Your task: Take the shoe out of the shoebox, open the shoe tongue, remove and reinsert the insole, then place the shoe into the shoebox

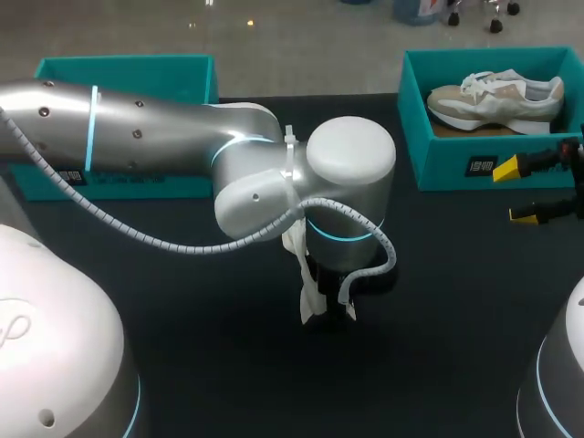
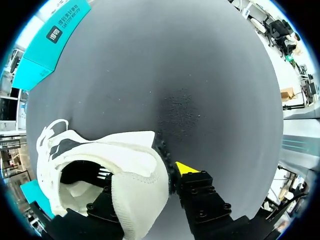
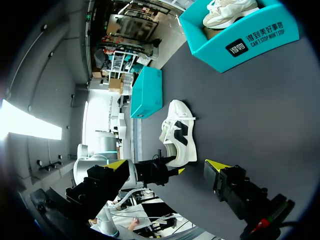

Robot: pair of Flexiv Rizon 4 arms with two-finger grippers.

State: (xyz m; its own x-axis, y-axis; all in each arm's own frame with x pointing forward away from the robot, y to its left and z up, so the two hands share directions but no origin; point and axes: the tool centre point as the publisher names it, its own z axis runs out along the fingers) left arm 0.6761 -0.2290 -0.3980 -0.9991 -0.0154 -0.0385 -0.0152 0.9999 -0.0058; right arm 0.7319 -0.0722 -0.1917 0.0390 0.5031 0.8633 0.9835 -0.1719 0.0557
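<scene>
Left end effector (image 2: 147, 177) pinches the white mesh sneaker's (image 2: 132, 195) heel over the black counter's (image 1: 182, 319) middle; right end effector (image 1: 516, 192) hangs wide open.

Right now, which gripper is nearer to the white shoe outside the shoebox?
Left. The left gripper grips the white shoe at its heel; the right gripper is open, apart from it, near the shoebox.

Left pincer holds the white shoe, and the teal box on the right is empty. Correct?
Not empty: the head view shows a beige shoe in the teal box. The left pincer does hold the white shoe.
</scene>
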